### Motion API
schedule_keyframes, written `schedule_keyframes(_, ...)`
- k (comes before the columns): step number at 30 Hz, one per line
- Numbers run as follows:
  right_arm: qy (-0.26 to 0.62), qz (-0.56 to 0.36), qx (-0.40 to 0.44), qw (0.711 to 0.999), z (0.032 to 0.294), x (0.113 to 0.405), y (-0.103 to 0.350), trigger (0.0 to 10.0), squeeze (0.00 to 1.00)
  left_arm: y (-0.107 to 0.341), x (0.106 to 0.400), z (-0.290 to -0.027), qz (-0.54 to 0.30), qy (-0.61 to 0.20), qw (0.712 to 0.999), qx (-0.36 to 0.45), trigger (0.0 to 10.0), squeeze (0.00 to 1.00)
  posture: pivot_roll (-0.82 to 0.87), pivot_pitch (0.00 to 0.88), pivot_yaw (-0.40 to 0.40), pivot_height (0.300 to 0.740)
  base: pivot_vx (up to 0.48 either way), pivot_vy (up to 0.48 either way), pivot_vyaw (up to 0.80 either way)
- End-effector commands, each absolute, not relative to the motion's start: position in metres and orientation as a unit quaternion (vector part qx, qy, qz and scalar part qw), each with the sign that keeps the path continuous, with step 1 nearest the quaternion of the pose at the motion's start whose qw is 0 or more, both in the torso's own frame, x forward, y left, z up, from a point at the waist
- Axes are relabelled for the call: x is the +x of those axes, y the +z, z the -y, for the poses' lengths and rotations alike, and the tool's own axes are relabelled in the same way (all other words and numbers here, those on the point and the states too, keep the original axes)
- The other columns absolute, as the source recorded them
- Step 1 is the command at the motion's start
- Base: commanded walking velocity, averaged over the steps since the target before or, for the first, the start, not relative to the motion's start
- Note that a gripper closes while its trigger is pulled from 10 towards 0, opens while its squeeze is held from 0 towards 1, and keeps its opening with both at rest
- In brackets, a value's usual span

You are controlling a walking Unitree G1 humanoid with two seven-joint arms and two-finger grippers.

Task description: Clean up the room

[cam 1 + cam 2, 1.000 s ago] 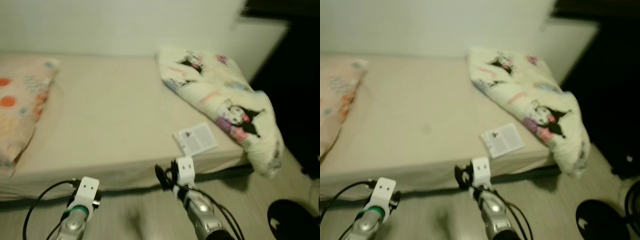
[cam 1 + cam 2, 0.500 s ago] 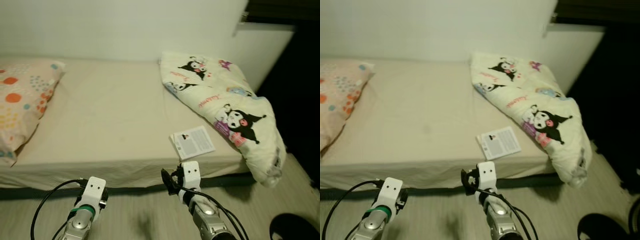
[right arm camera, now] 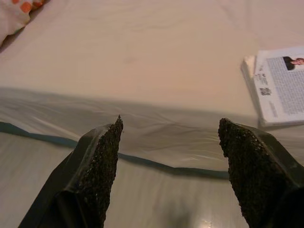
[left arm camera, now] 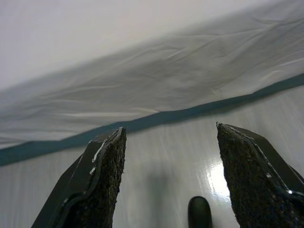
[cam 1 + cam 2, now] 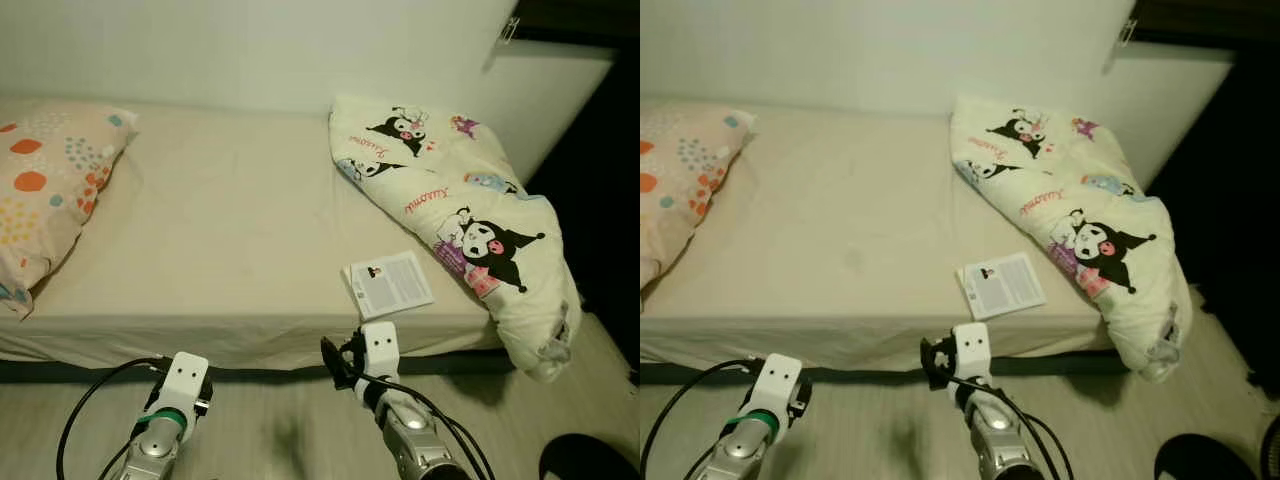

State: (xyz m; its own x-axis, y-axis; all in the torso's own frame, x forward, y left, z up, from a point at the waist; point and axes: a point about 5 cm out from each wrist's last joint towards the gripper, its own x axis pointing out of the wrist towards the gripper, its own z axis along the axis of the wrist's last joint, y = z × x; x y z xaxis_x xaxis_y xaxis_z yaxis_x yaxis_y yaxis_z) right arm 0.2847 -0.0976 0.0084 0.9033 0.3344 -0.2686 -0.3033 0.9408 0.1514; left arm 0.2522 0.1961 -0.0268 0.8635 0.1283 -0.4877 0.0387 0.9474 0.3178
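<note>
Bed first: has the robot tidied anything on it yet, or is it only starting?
Only starting, it seems. Nothing looks put away: the booklet lies near the bed's front edge and the cartoon blanket hangs crumpled off its right corner. The left gripper and right gripper are open and hold nothing. The dotted pillow lies at the left end.

a cream-sheeted bed (image 5: 220, 230) carries a spotted pillow (image 5: 45, 200), a cartoon-print duvet (image 5: 460, 215) and a booklet (image 5: 388, 284).
</note>
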Motion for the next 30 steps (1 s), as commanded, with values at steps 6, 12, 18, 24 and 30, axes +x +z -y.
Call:
schedule_keyframes(6, 0.162, -0.154, 0.047, 0.974, 0.1007, 0.2827, 0.0054, 10.0, 0.0, -0.0319, 0.2489, -0.1913, -0.274, 0.016, 0.948, 0.161, 10.0, 0.0, 0.09, 0.013, -0.032, 0.74, 0.0, -0.454, 0.0)
schedule_keyframes(12, 0.163, -0.154, 0.046, 0.973, 0.1011, 0.2831, 0.0057, 10.0, 0.0, -0.032, 0.2487, -0.1919, -0.274, 0.017, 0.948, 0.161, 10.0, 0.0, 0.09, 0.008, -0.033, 0.74, 0.0, -0.428, 0.0)
schedule_keyframes(18, 0.164, -0.153, 0.046, 0.973, 0.1008, 0.2834, 0.006, 10.0, 0.0, -0.0321, 0.2487, -0.1918, -0.273, 0.017, 0.948, 0.161, 10.0, 0.0, 0.1, 0.006, -0.035, 0.74, 0.0, -0.406, 0.0)
schedule_keyframes(24, 0.165, -0.154, 0.046, 0.973, 0.1003, 0.2827, 0.0055, 10.0, 0.0, -0.0323, 0.2485, -0.1917, -0.274, 0.017, 0.948, 0.16, 10.0, 0.0, 0.09, 0.008, -0.035, 0.74, 0.0, -0.397, 0.0)
schedule_keyframes(30, 0.165, -0.156, 0.046, 0.973, 0.1009, 0.2817, 0.0044, 10.0, 0.0, -0.0321, 0.2484, -0.1934, -0.273, 0.028, 0.949, 0.154, 10.0, 0.0, 0.09, 0.011, -0.035, 0.74, 0.0, 0.09, 0.0)
